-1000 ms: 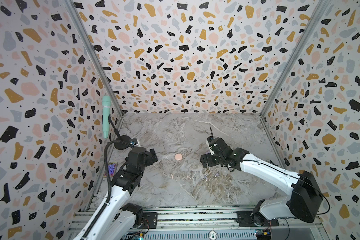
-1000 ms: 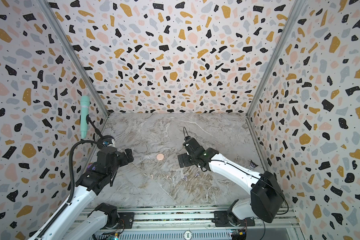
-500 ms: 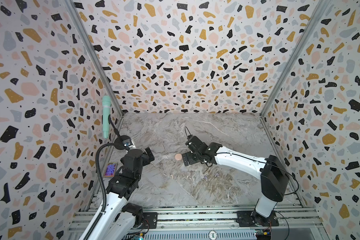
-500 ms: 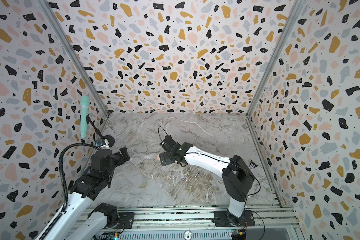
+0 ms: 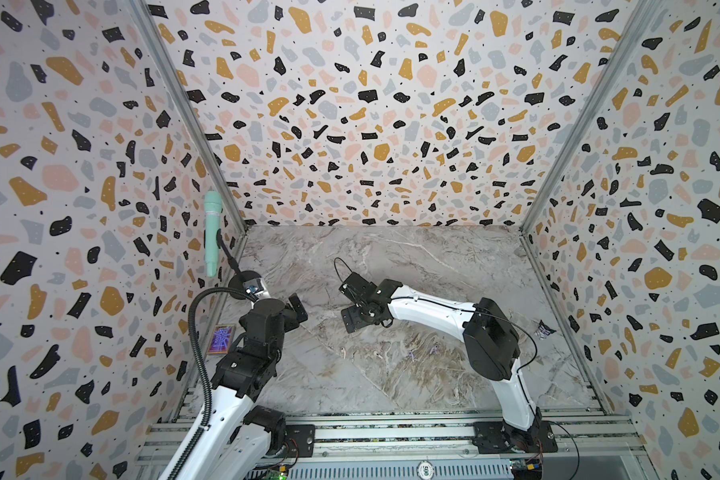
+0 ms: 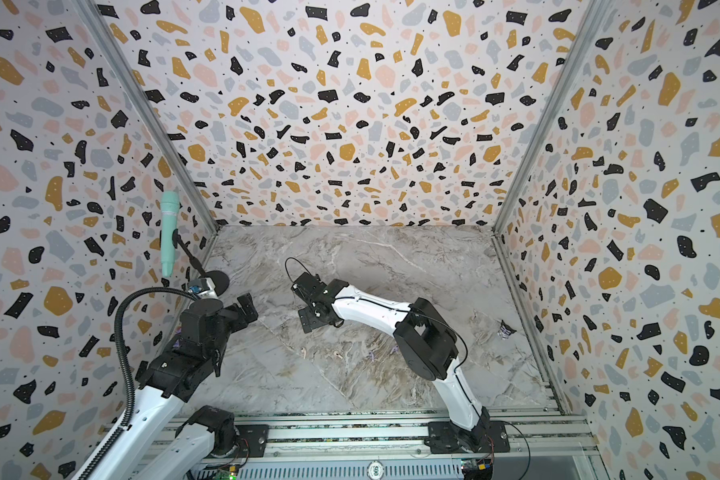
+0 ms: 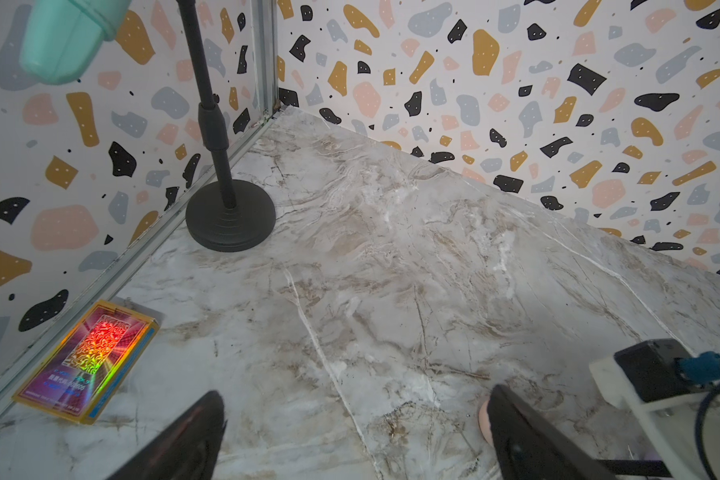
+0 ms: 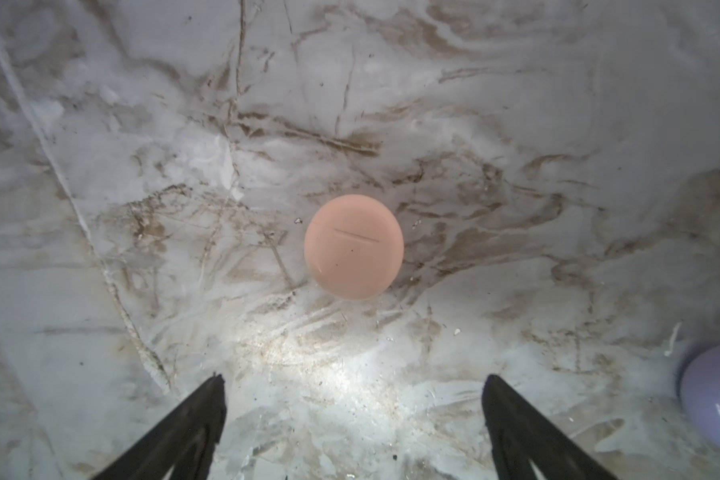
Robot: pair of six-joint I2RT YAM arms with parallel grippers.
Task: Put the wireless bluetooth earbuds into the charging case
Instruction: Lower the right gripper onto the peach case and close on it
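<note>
Marble table (image 5: 412,257), both top views: I'm taking the right gripper (image 5: 352,309) (image 6: 308,309) as reference. It is hanging near mid-table, pointing down. On the rail side of it, the pale earbuds (image 5: 344,351) and lavender earbuds (image 5: 411,355) are lying loose in a row, apart from it and from each other. To its left, the left gripper (image 5: 296,309) is hovering, well clear of the buds. Further left, by the wall, the mint microphone (image 5: 212,232) and holographic card box (image 5: 221,338) are sitting.

Left wrist: I'm seeing the left gripper (image 7: 354,390) fingers (image 7: 200,424) standing spread wide, with bare marble between them. A sliver of peach case (image 7: 484,419) is peeking past one finger, just beside the right gripper's camera mount (image 7: 649,374). The mic stand (image 7: 230,220) is standing in the corner.

Right wrist: the right gripper (image 8: 352,376) fingers (image 8: 192,419) are also standing wide apart, gripping nothing. The peach case (image 8: 353,247), lid closed, is lying flat ahead of the fingertips, centred between them, untouched. Off to one side of the gripper, the lavender case (image 8: 711,399) is sitting, partly cut by the frame edge.
</note>
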